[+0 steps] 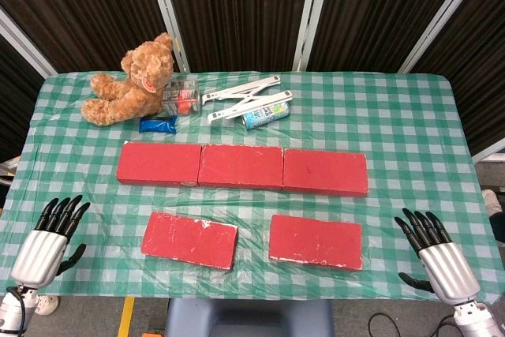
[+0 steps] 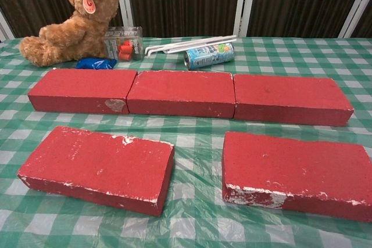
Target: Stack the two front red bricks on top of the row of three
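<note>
Three red bricks lie end to end in a row (image 1: pixel 241 168) (image 2: pixel 185 93) across the middle of the checked table. In front of it lie two more red bricks, the left one (image 1: pixel 189 240) (image 2: pixel 99 166) slightly turned, the right one (image 1: pixel 316 241) (image 2: pixel 296 173) nearly square to the row. My left hand (image 1: pixel 49 238) hovers open at the table's front left corner, well left of the left front brick. At the front right edge my right hand (image 1: pixel 435 254) is open, right of the right front brick. Neither hand appears in the chest view.
Behind the row sit a teddy bear (image 1: pixel 130 83) (image 2: pixel 72 24), a blue packet (image 1: pixel 158 124) (image 2: pixel 96 63), a clear box with red pieces (image 1: pixel 181 96) (image 2: pixel 124 43), a white folding rack (image 1: pixel 241 99) (image 2: pixel 192 45) and a lying can (image 1: pixel 267 115) (image 2: pixel 208 55).
</note>
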Motion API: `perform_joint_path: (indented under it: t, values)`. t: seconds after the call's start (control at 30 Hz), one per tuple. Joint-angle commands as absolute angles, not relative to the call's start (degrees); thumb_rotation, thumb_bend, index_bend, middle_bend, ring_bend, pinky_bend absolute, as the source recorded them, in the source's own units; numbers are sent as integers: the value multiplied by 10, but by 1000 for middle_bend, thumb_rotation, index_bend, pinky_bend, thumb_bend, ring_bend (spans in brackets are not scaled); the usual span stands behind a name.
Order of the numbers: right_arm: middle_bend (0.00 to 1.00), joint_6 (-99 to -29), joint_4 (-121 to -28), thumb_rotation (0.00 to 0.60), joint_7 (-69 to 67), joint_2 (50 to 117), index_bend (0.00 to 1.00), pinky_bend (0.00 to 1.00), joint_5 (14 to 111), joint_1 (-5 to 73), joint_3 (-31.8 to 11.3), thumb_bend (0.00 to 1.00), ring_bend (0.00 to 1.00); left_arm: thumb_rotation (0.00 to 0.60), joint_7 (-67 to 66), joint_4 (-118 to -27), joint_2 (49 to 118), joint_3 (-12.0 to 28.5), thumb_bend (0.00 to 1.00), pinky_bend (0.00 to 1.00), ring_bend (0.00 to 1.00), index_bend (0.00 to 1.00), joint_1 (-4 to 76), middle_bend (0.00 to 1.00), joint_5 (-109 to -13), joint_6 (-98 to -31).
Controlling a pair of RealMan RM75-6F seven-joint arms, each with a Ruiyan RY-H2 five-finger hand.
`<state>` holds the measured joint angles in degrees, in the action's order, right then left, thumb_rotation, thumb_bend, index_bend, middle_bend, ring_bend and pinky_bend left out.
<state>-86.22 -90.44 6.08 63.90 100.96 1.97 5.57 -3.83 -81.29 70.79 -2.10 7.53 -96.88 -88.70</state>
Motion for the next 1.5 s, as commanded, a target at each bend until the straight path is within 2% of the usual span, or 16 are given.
perform_joint_path:
  t: [0.03,0.17,0.33,0.43,0.6,0.67,0.77,0.97,1.5]
  values:
    - [0,-863,-904,600,60,638,0,0,1007,19,55,154,0,600,-24,-810,708,-24,337,3,0,0,80,0,-977,-885]
    - [0,-875,-904,600,73,645,0,0,1006,14,50,154,0,600,54,-787,718,-40,263,5,0,0,101,0,-1021,-881]
    - [0,-863,-904,600,75,647,0,0,1011,17,57,153,0,600,131,-797,705,-79,241,5,0,0,148,0,-1077,-827]
    - [0,-859,-907,600,73,644,0,0,1015,19,61,154,0,600,140,-829,694,-97,239,0,0,0,176,0,-1100,-787]
    - [0,-861,-909,600,70,641,0,0,1021,18,64,154,0,600,123,-851,695,-104,239,0,0,0,196,0,-1117,-758]
    - [0,-862,-910,600,66,639,0,0,1024,18,67,154,0,600,101,-866,702,-102,239,0,0,0,208,0,-1119,-734]
    - [0,-859,-911,600,56,632,0,0,1032,20,74,153,0,600,55,-880,724,-80,236,0,0,0,244,0,-1088,-655]
    - [0,-863,-911,600,50,628,0,0,1029,18,73,154,0,600,23,-889,735,-65,233,0,0,0,268,0,-1043,-600]
    - [0,-860,-913,600,57,629,0,0,1022,16,71,154,0,600,22,-879,736,-57,232,0,0,0,320,0,-992,-533]
